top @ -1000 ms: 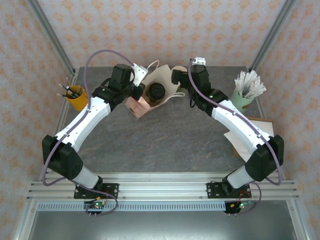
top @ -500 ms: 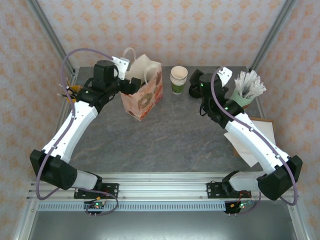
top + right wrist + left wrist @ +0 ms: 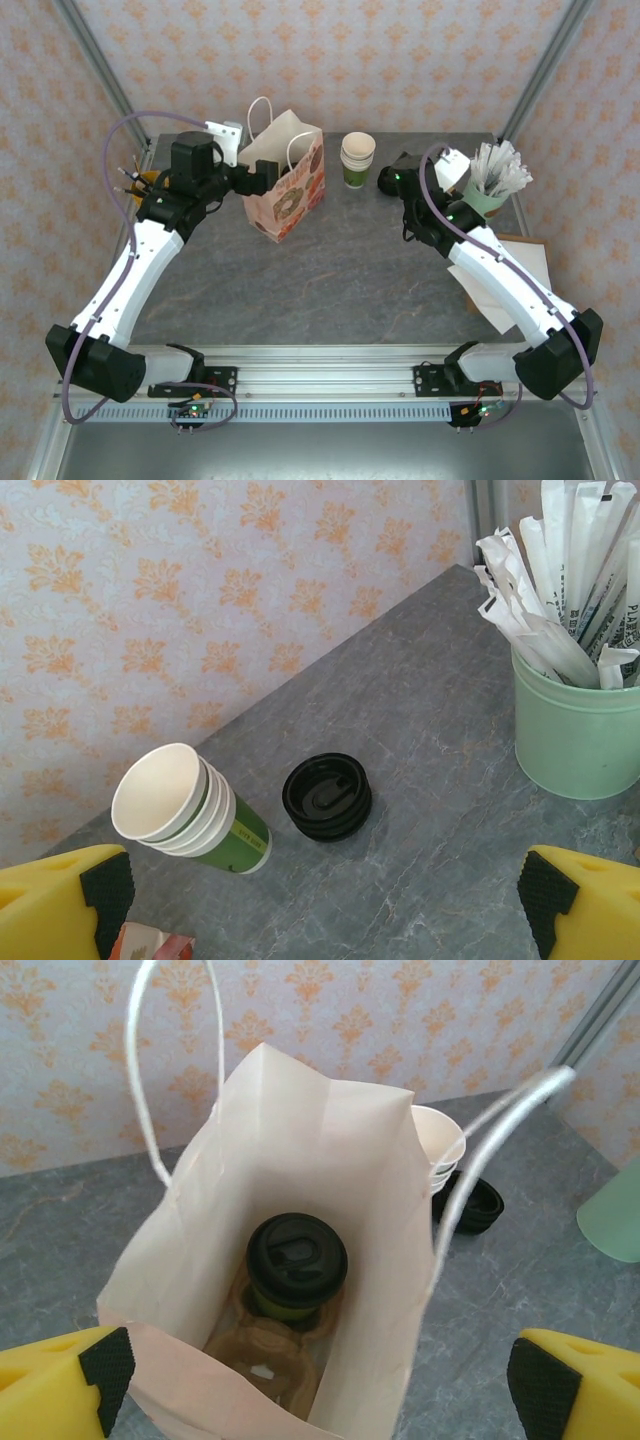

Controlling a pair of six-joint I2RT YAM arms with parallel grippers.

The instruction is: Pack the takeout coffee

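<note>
Since a second ago both arms have drawn away from the bag (image 3: 330, 1150): your left arm has swung back toward its own side and its jaws have gone from nearly closed to wide apart, while your right arm has moved off to the far right corner, by the stack of lidless cups (image 3: 190, 815) and the black lids (image 3: 327, 796). The left gripper (image 3: 322, 1375) now hovers above the bag mouth, its fingers spread to either edge of the wrist view and holding nothing. The right gripper (image 3: 325, 900) is equally wide and empty. The takeout coffee (image 3: 296, 1265) stands upright at the bottom of the bag, lid on, seated in what looks like a brown pulp carrier (image 3: 262, 1345), so the packing looks essentially done. Expect the cup to be light but top-heavy if it is filled. Its paper wall will give under a hard squeeze, and the smooth plastic lid could slip or pop off if you pinch it. Should you need to reseat it, take the cup wall just below the lid rim with a gentle close. The bag's soft sides crowd that spot, so come straight down. To move the whole package, the bag's handles (image 3: 487, 1138) are probably the safer hold, since thin paper may buckle if you grip a side panel.
</note>
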